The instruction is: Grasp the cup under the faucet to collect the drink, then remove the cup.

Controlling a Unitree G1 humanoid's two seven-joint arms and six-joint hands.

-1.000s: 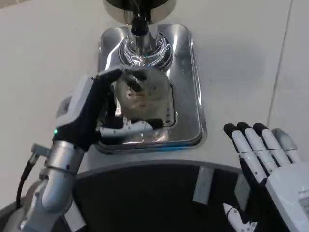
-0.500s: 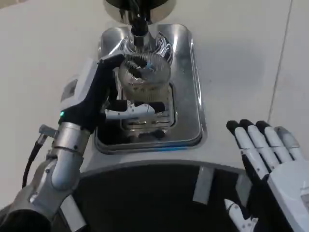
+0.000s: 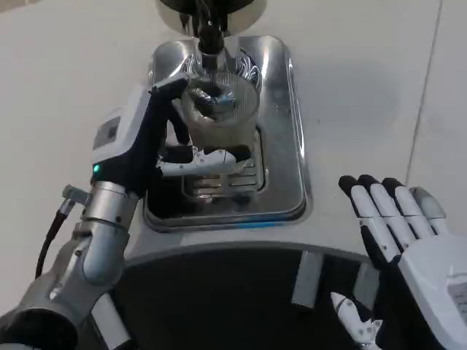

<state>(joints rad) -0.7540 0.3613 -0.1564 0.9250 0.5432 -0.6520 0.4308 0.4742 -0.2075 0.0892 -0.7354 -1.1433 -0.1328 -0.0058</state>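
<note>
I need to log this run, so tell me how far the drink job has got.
Done: the left robot hand grips the clear cup and has it on the metal tray right under the faucet. In hand: collecting the drink, though I cannot tell whether any liquid is flowing or in the cup. Left: taking the cup away. The right robot hand waits open beside the tray.

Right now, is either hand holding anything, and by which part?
The left hand grips the clear ribbed plastic cup around its side wall, under the faucet. The right hand holds nothing.
</note>
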